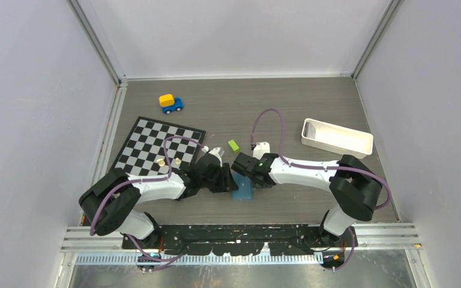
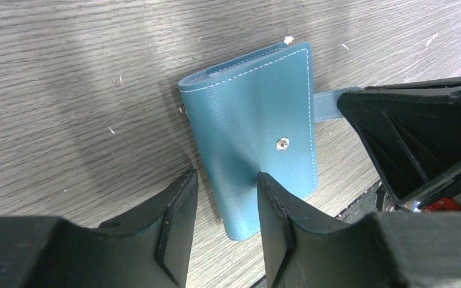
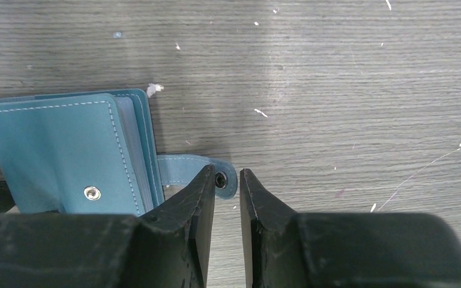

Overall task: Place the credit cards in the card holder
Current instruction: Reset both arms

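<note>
Card holder [image 1: 242, 191] lies flat on the table [image 2: 66, 72] near the front edge, midway between the two arms, folded shut with its cover up. From the left, the left gripper [image 2: 223, 177] straddles the spine-side corner. Its outer finger [image 2: 177, 216] sits against the folded edge and its inner finger [image 2: 273, 210] bears on the cover, where the leather puckers toward the tip. The jaws, part-way apart, therefore look clamped on that corner, in my judgement to pin it so it cannot slide while the other arm works the closure. Further right, the stud [image 2: 283, 144] on the cover is bare and the strap [image 3: 183, 167] lies unfastened, pointing out across the wood. At the strap's rounded end the right gripper [image 3: 227, 175] has its jaws a narrow gap apart, with the snap tab just at the tips and not visibly pinched. That position would suit taking hold of the strap. No credit cards show in any view. The left wrist view gives the pucker and the pinning contact. The right wrist view alone shows the pale sleeves [image 3: 131, 144] between the covers and the gap at the tab. Only the overhead view places the checkerboard [image 1: 156, 147], the green block [image 1: 233, 144] and the white tray [image 1: 336, 137], in that order from left to right.
</note>
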`<state>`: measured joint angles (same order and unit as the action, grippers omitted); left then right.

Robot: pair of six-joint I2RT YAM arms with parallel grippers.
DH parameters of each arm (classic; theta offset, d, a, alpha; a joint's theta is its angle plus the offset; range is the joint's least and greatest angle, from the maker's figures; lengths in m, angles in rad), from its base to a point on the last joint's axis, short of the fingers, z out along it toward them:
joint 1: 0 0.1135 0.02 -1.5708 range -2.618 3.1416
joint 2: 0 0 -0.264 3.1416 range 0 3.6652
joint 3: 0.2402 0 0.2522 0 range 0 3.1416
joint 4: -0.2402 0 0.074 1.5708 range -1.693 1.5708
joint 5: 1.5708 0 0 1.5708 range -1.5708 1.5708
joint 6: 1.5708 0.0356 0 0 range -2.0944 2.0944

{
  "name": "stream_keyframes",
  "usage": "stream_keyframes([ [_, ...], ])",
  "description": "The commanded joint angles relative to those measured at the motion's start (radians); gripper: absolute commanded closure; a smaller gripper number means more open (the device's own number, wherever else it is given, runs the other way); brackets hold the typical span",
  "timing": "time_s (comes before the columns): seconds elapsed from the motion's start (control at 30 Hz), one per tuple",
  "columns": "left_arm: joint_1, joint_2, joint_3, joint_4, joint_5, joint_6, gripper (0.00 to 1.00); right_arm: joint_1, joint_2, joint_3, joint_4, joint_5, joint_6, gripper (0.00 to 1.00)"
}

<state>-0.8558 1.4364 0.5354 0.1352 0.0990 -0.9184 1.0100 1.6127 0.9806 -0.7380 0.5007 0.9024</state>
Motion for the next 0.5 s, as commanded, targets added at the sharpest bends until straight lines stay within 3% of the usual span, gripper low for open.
stream_keyframes([
  [0.0, 0.003, 0.015, -0.006, -0.02, -0.009, 0.0, 0.57, -0.005, -0.032, -0.018, 0.012, 0.002, 0.048, 0.74],
  [0.47, 0.003, 0.03, -0.002, -0.016, 0.0, 0.0, 0.57, -0.028, -0.102, -0.051, 0.048, -0.043, 0.068, 0.8],
])
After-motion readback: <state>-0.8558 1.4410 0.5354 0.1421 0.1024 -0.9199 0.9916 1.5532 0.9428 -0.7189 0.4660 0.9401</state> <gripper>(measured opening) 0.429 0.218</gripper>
